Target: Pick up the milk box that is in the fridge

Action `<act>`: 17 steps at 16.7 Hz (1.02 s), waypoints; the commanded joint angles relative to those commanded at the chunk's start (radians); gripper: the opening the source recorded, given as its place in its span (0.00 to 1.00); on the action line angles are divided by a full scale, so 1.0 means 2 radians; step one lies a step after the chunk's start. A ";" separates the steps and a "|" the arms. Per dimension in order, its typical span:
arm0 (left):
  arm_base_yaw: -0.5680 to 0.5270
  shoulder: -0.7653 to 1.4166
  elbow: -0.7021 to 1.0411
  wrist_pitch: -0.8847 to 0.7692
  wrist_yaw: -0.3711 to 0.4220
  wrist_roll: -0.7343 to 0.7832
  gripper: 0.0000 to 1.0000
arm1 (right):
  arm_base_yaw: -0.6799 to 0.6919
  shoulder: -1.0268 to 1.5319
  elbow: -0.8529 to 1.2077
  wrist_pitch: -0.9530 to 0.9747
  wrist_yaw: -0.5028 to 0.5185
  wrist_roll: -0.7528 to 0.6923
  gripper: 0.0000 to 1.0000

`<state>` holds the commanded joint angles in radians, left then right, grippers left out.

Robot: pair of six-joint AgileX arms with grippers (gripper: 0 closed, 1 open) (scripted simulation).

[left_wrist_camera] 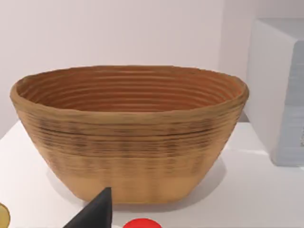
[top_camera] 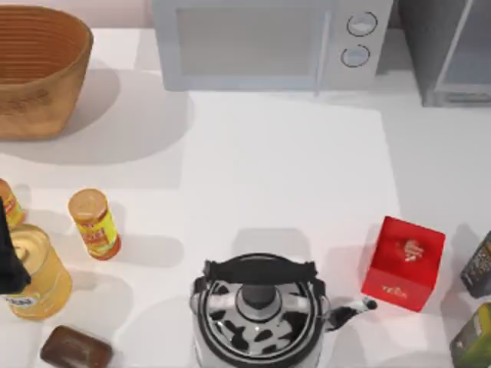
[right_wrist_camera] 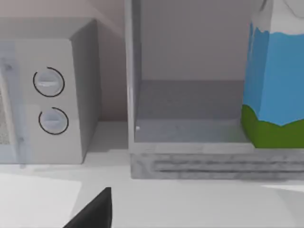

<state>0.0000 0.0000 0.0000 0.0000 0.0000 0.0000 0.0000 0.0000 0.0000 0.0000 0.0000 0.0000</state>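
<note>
One milk box (right_wrist_camera: 275,80) stands upright inside the open fridge (right_wrist_camera: 190,156), at the worktop's (top_camera: 291,169) far right corner beside the microwave (right_wrist_camera: 52,95). Whether either claw is apart or together, I cannot tell; the left arm (top_camera: 9,261) sits at the worktop's left edge.

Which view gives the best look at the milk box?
The right wrist view: the milk box stands inside the fridge, its blue body and green base plain. The top view catches just the fridge's corner; the left wrist view faces the basket.
</note>
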 joint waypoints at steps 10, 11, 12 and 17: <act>0.000 0.000 0.000 0.000 0.000 0.000 1.00 | -0.064 0.184 0.026 0.185 -0.061 -0.001 1.00; 0.000 0.000 0.000 0.000 0.000 0.000 1.00 | -0.077 0.231 0.031 0.227 -0.074 -0.001 1.00; 0.000 0.000 0.000 0.000 0.000 0.000 1.00 | -0.091 0.280 0.035 0.270 -0.087 0.000 1.00; 0.000 0.000 0.000 0.000 0.000 0.000 1.00 | -0.162 0.549 0.051 0.487 -0.155 0.005 1.00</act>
<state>0.0000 0.0000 0.0000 0.0000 0.0000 0.0000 -0.3247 1.0971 0.1024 0.9746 -0.3102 0.0095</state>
